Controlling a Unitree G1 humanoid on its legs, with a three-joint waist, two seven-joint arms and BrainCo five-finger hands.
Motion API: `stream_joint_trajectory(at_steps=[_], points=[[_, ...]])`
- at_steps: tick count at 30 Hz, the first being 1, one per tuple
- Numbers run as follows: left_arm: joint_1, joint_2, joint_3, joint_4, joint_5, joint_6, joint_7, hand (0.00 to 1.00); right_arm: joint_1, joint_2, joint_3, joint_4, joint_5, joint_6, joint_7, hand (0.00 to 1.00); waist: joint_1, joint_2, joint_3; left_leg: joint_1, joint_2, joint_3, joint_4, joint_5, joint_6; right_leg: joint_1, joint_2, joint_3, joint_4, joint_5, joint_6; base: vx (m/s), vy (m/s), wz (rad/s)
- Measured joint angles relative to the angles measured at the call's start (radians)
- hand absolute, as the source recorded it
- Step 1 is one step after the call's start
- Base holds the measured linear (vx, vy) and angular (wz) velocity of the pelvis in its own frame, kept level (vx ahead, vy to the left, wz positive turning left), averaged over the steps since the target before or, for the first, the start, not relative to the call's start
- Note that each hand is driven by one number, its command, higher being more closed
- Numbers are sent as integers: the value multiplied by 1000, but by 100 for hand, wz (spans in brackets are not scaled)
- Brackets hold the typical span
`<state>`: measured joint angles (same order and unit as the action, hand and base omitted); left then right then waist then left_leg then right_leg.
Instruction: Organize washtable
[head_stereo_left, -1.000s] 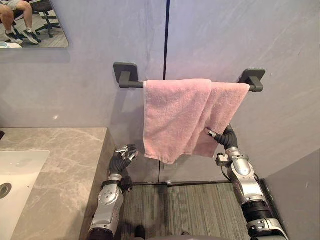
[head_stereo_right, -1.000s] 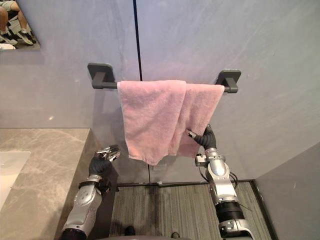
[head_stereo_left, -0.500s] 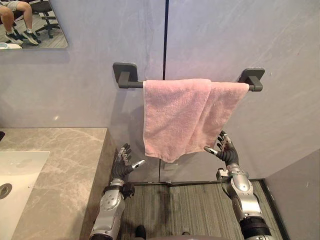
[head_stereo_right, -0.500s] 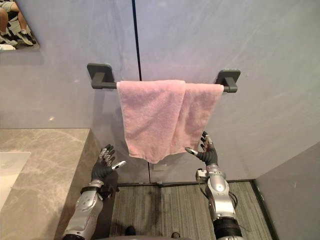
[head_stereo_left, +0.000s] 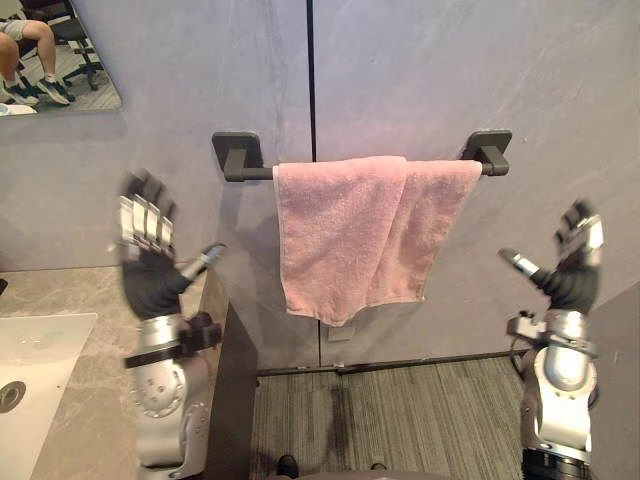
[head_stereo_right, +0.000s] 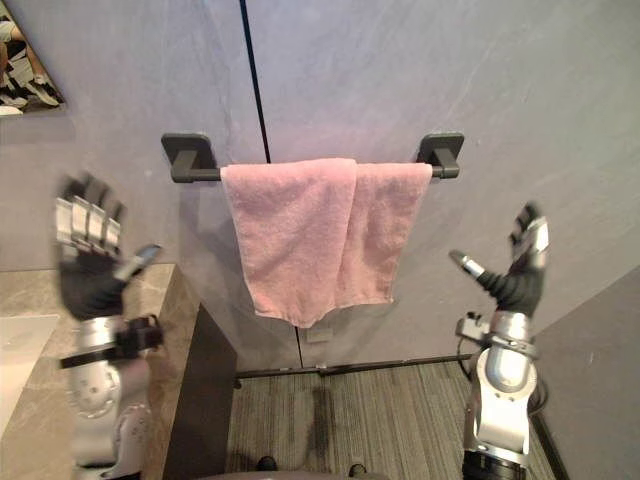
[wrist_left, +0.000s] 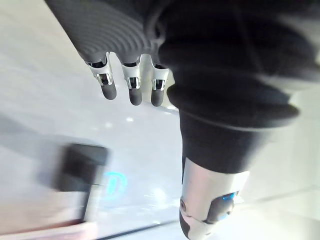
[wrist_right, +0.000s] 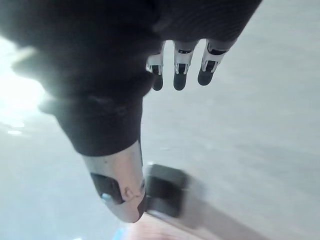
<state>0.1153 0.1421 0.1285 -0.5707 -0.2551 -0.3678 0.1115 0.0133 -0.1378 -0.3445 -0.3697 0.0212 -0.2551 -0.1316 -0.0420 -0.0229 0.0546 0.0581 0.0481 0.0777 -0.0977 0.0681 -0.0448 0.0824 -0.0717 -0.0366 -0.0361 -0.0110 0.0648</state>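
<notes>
A pink towel (head_stereo_left: 365, 232) hangs folded over a dark wall rail (head_stereo_left: 248, 170) between two dark brackets, its lower edge uneven. My left hand (head_stereo_left: 148, 268) is raised well to the left of the towel, above the counter edge, fingers straight and spread, holding nothing. My right hand (head_stereo_left: 572, 275) is raised to the right of the towel, also open and empty, clear of the cloth. In the left wrist view the left hand's fingers (wrist_left: 131, 82) stand straight before the wall and a rail bracket (wrist_left: 80, 167). The right wrist view shows straight fingers (wrist_right: 180, 67) too.
A marble counter (head_stereo_left: 90, 330) with a white sink (head_stereo_left: 35, 350) lies at the lower left. A mirror (head_stereo_left: 55, 55) at the upper left reflects a seated person's legs. Grey wall panels stand behind the rail; striped floor (head_stereo_left: 390, 415) lies below.
Both hands have risen and moved outward, away from the towel's lower edge. The right hand had earlier let go of the towel. The camera has shifted slightly.
</notes>
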Motion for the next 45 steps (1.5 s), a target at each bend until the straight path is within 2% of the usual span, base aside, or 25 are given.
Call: stream_joint_trajectory(at_steps=[4, 7, 15, 19, 21, 23, 26, 34, 45], points=[[-31, 52, -92, -52, -23, -12, -20, 0, -50, -40, 100, -113, 47, -49, 34, 0, -2, 0, 0, 6, 0, 4, -1, 0, 0, 3, 0, 5, 2, 0, 0, -37, -6, -4], [-75, 100, -206, -66, -35, -14, -64, 0, -77, -75, 229, -171, 88, -87, 91, 0, 0, -1, 0, 9, 0, 5, -1, 1, 0, 2, 0, 6, 8, -1, 1, -12, -2, 0], [-135, 148, -410, -48, -110, -13, -137, 0, -108, -151, 424, -169, 207, -91, 189, 0, 0, 0, -1, 10, -2, 5, -1, 1, 1, -1, -1, 8, 13, -1, 1, -4, -1, 0], [-202, 197, -564, 107, -159, 10, -203, 0, -132, -230, 568, -134, 256, -87, 255, 0, -2, 0, -2, 9, -2, 6, -6, 2, 2, -3, -1, 11, 15, -1, 1, -8, -2, 0], [-214, 205, -593, 163, -167, 32, -222, 0, -134, -244, 598, -99, 266, -79, 278, 0, -4, 0, -2, 8, -2, 8, -6, 2, 2, -6, -1, 13, 16, -1, 1, -11, -3, -2], [-220, 220, -611, 218, -167, 59, -245, 0, -134, -250, 608, -36, 277, -56, 290, 0, -8, 0, -2, 5, -2, 10, -6, 2, 2, -11, 0, 15, 16, -1, 1, -10, -4, -2], [-226, 229, -633, 255, -166, 71, -262, 0, -134, -266, 632, 8, 283, -39, 296, 0, -13, 0, -2, 0, -2, 10, -5, 3, 2, -16, 0, 16, 16, -1, 1, 0, 0, 0], [-281, 223, -640, 387, -160, 99, -259, 0, -134, -265, 646, 115, 279, -6, 308, 0, -28, -1, -12, -17, -1, 11, -1, 6, 3, -34, 1, 17, 21, 0, 1, -2, -1, 0], [-339, 194, -635, 549, -2, 112, -210, 0, -140, -263, 658, 233, 193, 24, 289, 0, -31, 0, -35, -39, 2, 12, -5, 9, 1, -53, 2, 26, 11, 7, -1, -3, -1, 0]])
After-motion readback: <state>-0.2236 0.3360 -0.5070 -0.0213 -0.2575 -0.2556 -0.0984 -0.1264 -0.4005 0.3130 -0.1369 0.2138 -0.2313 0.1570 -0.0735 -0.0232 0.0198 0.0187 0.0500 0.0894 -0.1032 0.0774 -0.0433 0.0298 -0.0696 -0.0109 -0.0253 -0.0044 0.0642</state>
